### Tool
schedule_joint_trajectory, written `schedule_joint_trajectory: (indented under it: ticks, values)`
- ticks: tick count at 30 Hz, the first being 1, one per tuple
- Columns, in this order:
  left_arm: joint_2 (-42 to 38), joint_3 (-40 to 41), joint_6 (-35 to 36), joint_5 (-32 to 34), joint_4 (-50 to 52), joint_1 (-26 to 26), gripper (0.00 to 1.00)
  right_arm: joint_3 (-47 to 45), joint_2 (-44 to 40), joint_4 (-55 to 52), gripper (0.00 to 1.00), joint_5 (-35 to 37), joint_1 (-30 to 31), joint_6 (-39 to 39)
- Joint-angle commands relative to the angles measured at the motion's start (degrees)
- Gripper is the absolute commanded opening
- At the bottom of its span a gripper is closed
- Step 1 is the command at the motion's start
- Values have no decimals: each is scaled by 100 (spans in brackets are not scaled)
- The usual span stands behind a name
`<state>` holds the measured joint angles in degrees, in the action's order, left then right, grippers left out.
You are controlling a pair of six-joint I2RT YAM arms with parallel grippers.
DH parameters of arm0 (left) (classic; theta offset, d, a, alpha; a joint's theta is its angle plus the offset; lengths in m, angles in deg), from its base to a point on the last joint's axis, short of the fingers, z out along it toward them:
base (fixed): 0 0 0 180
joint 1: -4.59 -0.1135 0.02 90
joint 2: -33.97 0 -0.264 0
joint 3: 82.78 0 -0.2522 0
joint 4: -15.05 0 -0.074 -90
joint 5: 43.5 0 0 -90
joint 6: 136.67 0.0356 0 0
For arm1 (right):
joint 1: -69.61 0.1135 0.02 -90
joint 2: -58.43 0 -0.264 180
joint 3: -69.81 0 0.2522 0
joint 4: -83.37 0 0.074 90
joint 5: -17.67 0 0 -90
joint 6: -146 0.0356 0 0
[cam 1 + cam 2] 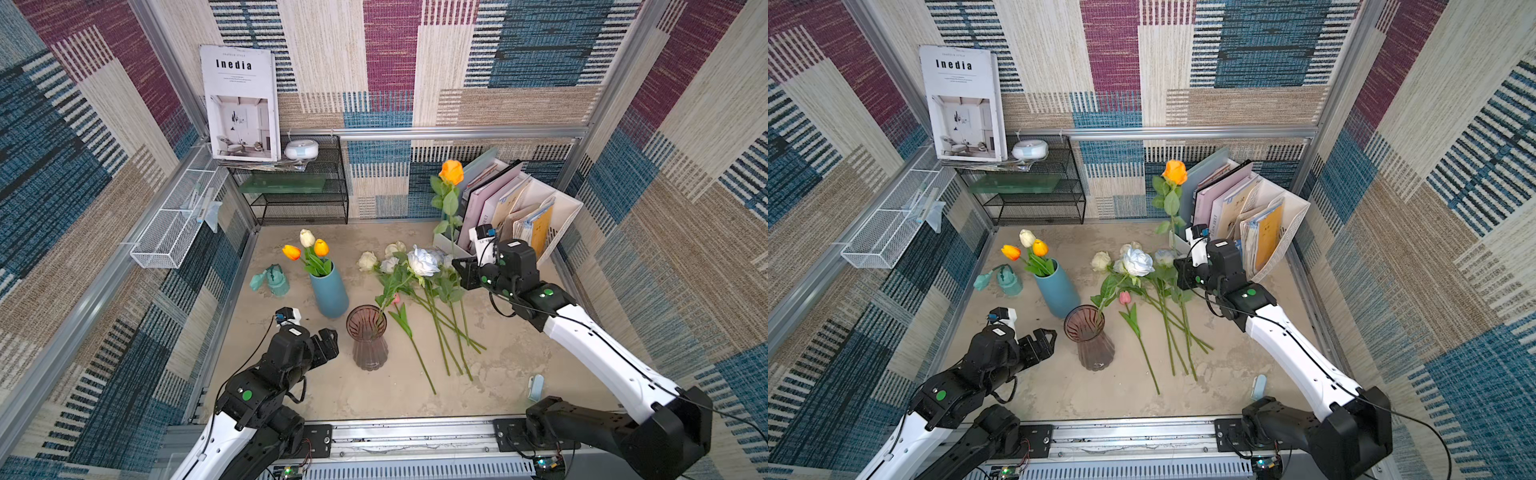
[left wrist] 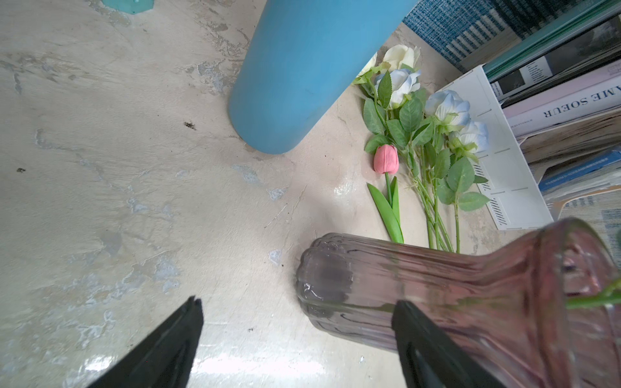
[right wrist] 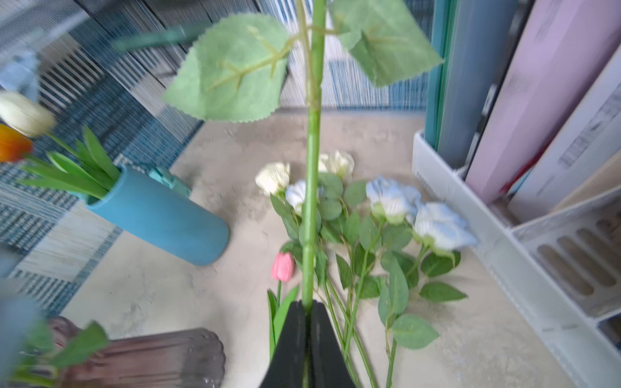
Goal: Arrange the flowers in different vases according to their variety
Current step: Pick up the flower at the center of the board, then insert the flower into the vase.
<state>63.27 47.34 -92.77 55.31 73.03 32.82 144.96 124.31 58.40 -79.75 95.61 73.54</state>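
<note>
Currently, the right end effector (image 3: 309, 307) is clamped on the green stem of the ruffled orange rose (image 1: 451, 172), held upright above the counter (image 1: 498, 374). The left end effector (image 1: 329, 341) stands wide, just beside the purple vase (image 1: 368, 338), which contains one pale rose (image 1: 423, 261). The blue vase (image 1: 330, 293) contains three tulips (image 1: 309, 247).

We count one blue vase (image 1: 330, 291) and one purple vase (image 1: 369, 340). Tulips (image 1: 321, 248): four, one of them pink. Roses (image 1: 422, 261): seven, with one orange rose (image 1: 451, 171) clamped in the right claw (image 3: 309, 305) and five lying just beside it.
</note>
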Motion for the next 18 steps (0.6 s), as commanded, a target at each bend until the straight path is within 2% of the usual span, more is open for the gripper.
schedule_joint_trajectory:
  ticks: [1, 6, 9, 13, 18]
  values:
    - [-21, -10, -8, -74, 69, -11, 93, 474, -249, 65, 0, 226, 44, 14]
    - [-12, -1, -22, -104, 47, -15, 93, 1734, -353, -27, 0, 166, 427, -7]
    - [-9, 17, -45, -127, 28, -11, 93, 2324, -190, 133, 0, -263, 609, 235]
    - [-35, 70, -78, -144, 5, -10, 93, 2310, 8, 1168, 0, -1099, 905, 988]
    - [-92, 83, -91, -144, 43, -11, 93, 2265, 403, 1934, 0, -613, 1895, 862]
